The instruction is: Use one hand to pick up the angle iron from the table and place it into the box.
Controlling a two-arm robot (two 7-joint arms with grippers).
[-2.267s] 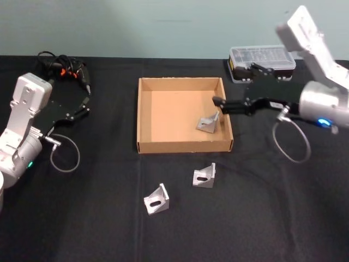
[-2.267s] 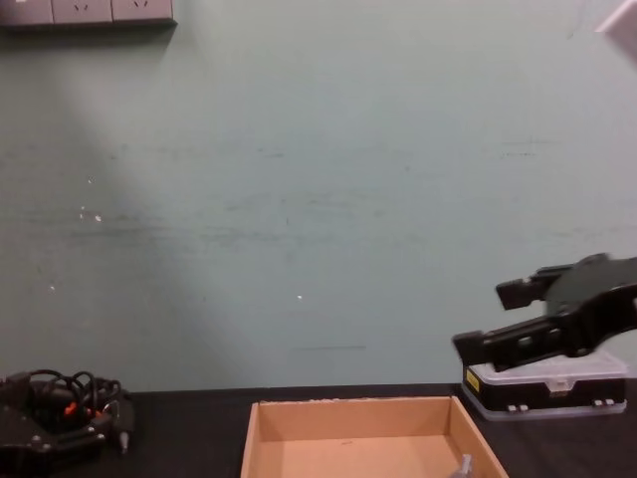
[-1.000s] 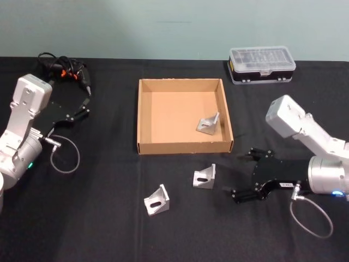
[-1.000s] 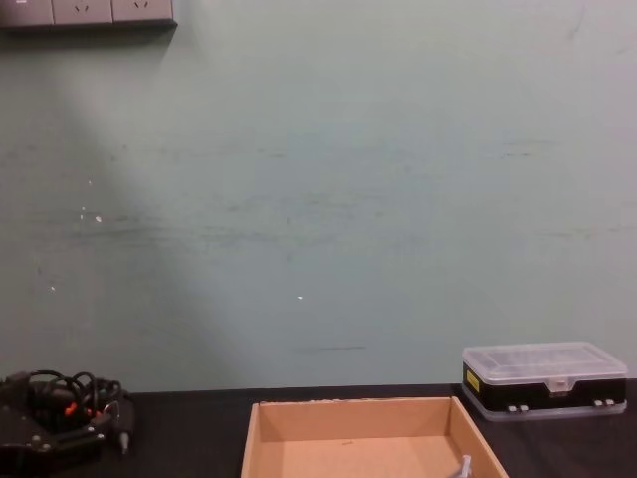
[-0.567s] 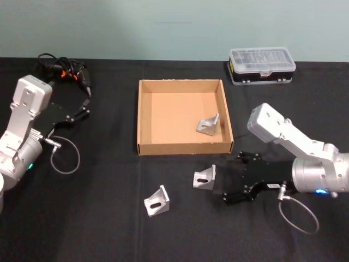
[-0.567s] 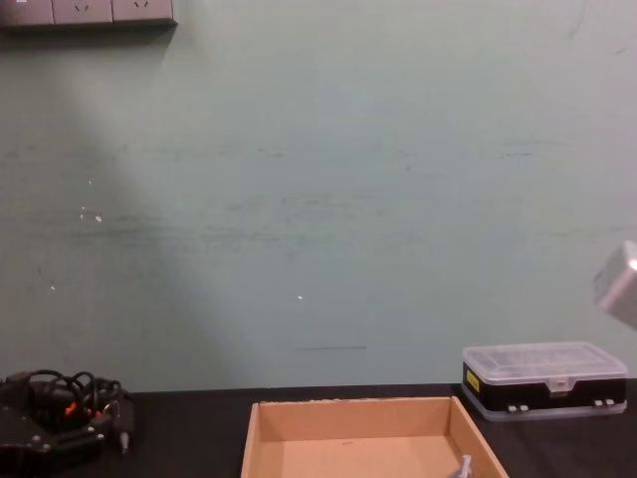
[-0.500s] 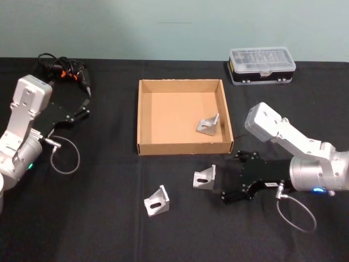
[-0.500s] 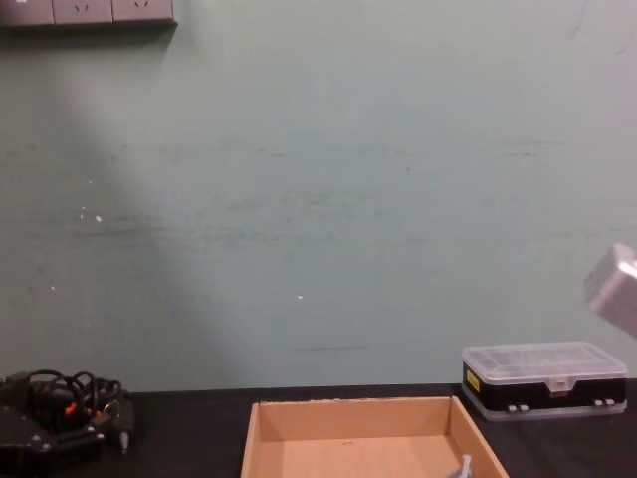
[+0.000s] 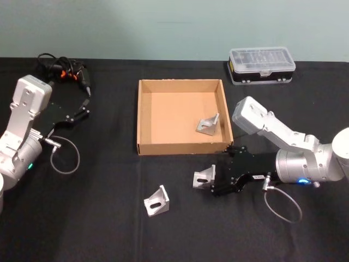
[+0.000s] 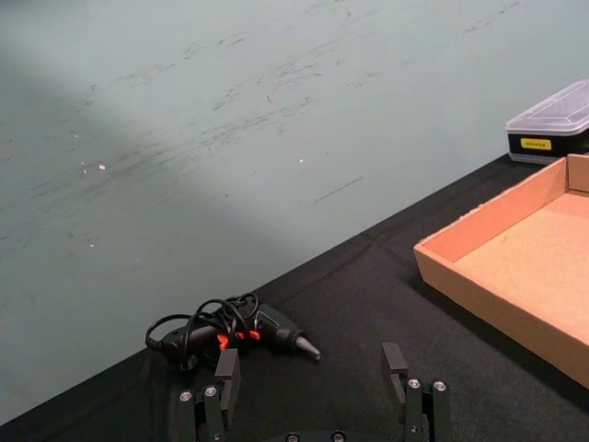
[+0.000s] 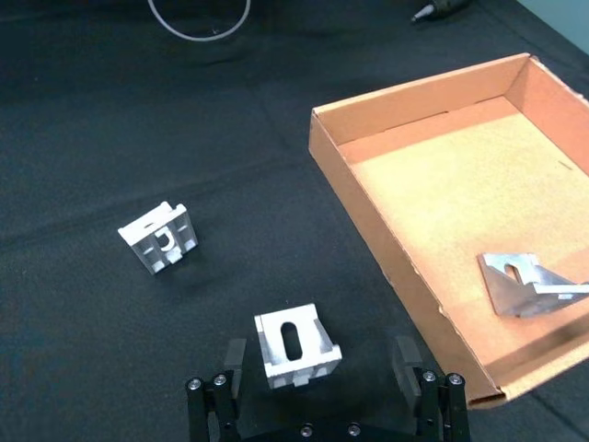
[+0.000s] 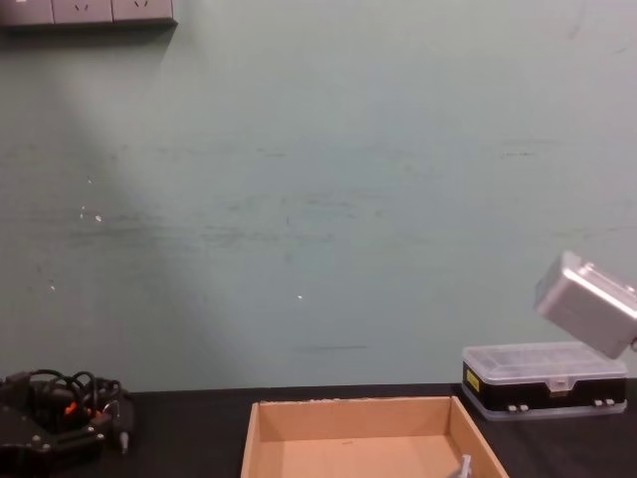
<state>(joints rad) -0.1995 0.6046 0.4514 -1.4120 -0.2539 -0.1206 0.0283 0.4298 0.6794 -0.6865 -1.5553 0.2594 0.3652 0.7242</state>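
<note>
We see the right gripper (image 9: 216, 180) low on the black counter (image 9: 98, 229), its fingers (image 11: 235, 361) spread wide either side of an angle iron (image 9: 204, 177) lying just in front of the box (image 9: 185, 146); the left gripper (image 9: 83, 109) sits far left, fingers apart

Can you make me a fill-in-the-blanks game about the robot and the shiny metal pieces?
The shallow tan cardboard box holds ___ silver metal angle iron.
___ more angle irons lie on the flat black table.
The dark right gripper is ___ around the angle iron nearer the box.
The dark left gripper hovers over the table's ___ side.
Missing words: one, two, open, left.
</note>
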